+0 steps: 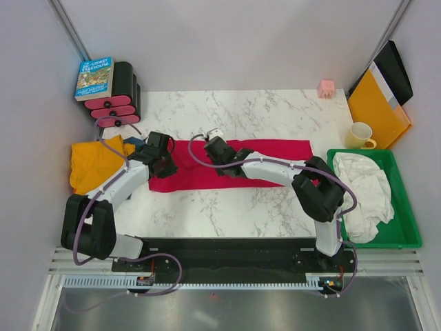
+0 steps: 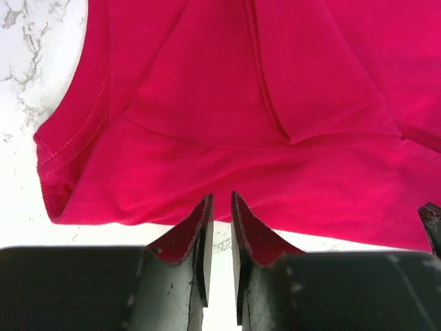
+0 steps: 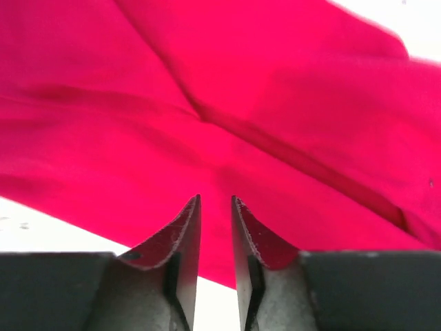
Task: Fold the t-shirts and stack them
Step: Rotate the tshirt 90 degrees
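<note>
Left arm [image 1: 120, 183]: base at near left, elbow folded beside it, white forearm reaching forward and inward, wrist pitched down toward the tabletop [image 1: 227, 214].
Left gripper [image 2: 220, 200]: fingers [image 2: 196, 241] drawn near together, narrow slit between them; hold not determinable.
Right arm [image 1: 275, 169]: base at near right, elbow raised, forearm stretched leftward across the middle.
Right gripper [image 3: 216, 200]: tips down, jaws likewise nearly closed, narrow slit; hold not determinable.

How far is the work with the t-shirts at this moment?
Done: the red t-shirt lies folded into a long strip. In hand: the left gripper and right gripper are over it, probably for the next fold. Left: the red t-shirt is not yet stacked.
</note>
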### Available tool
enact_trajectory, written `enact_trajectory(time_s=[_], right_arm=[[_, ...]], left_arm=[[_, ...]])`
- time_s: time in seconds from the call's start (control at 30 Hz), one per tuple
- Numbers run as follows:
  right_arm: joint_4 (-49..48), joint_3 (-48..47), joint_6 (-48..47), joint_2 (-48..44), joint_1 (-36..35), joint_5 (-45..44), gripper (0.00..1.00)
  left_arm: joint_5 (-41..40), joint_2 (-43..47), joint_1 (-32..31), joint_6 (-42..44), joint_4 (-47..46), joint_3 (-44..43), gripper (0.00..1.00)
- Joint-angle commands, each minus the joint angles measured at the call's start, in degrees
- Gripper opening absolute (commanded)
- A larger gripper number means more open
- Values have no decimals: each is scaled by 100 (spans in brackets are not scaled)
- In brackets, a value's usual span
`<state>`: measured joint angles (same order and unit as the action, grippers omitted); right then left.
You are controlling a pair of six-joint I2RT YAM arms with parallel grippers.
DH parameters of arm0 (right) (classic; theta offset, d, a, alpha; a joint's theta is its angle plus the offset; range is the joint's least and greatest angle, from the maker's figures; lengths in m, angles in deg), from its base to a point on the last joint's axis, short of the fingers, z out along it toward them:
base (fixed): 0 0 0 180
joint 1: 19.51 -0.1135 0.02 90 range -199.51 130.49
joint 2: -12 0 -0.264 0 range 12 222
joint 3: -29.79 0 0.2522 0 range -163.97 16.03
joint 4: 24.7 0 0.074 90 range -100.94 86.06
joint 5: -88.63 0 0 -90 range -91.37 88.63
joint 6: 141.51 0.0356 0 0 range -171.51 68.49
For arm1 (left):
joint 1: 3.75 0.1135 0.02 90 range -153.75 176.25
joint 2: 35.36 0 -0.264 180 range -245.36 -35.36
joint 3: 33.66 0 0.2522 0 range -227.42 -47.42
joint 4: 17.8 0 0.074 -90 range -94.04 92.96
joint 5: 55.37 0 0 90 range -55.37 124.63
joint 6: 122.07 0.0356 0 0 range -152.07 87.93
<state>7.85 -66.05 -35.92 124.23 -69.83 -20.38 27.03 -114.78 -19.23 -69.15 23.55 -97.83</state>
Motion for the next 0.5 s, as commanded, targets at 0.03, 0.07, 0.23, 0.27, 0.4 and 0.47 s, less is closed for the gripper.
enact_trajectory(time_s=[0.03,0.07,0.23,0.27,0.4,0.47], right_arm=[[-190,631,365,-271,58,-393,26],[-287,780,383,-254,75,-393,25],[-524,983,567,-43,190,-193,15],[-542,1001,637,53,216,-157,14],[-569,1080,743,186,216,11,12],[-630,1194,770,142,216,89,11]], left_arm=[[-58,-196,2,60,-246,-302,21],[-67,-258,2,61,-263,-329,21],[38,-530,2,17,-316,-539,22],[91,-609,2,17,-386,-566,24],[355,-917,-33,-10,-492,-733,30],[408,-1049,-51,-1,-518,-856,31]])
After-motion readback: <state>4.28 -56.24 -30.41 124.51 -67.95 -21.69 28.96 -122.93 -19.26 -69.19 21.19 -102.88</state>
